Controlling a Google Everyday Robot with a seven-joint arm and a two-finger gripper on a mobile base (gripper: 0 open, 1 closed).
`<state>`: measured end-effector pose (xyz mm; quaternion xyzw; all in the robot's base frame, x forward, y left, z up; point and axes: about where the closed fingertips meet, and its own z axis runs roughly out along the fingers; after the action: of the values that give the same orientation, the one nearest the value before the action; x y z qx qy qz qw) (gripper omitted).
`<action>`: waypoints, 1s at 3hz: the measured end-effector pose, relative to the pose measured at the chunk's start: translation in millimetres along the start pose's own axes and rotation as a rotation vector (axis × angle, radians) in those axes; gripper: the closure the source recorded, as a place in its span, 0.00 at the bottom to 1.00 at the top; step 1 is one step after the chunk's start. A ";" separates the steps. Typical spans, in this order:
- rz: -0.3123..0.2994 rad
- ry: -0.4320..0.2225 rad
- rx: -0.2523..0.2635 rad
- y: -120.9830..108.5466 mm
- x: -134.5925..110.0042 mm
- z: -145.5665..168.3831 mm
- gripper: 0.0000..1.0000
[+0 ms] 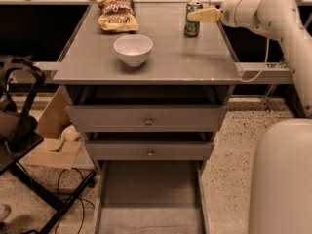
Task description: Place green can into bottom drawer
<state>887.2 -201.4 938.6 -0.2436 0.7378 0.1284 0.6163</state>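
At the far right corner of the desk (175, 57), the green can (191, 28) stands upright on the grey top, close to the right edge. The claw (197, 15) reaches in from the right on the end of the white arm (273, 13). Its pale tip lies level with the can's upper part and overlaps it in this view. Whether the claw is apart or already clamped on the can cannot be told from here, because the tip and the can merge at that spot.

Elsewhere on the desk, a white bowl (133, 48) sits nearer the front and to the left, well apart from the can. A chip bag (117, 14) lies at the back left. Below the top, the two upper drawers are pushed in, each with a small round knob (148, 121). The bottom drawer (148, 194) is pulled out toward the camera, and the part of its flat grey floor that shows is bare.

By my judgement the task is in its early part. The drawer is already open and ready to receive the can, and the arm has arrived at the can, but the can has not left the desk. What remains is most of the work: securing a hold if there is none yet, lifting the can clear of the top, carrying it forward past the desk's front edge and down beyond the two closed drawers, then setting it inside the bottom drawer and letting go.
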 end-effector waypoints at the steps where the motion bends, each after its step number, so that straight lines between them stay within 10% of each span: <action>1: 0.043 -0.019 0.016 -14.5 8.4 24.5 0.00; 3: 0.143 -0.056 -0.031 -1.6 21.0 72.8 0.00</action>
<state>947.1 -171.3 903.3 -0.1958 0.7337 0.1903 0.6221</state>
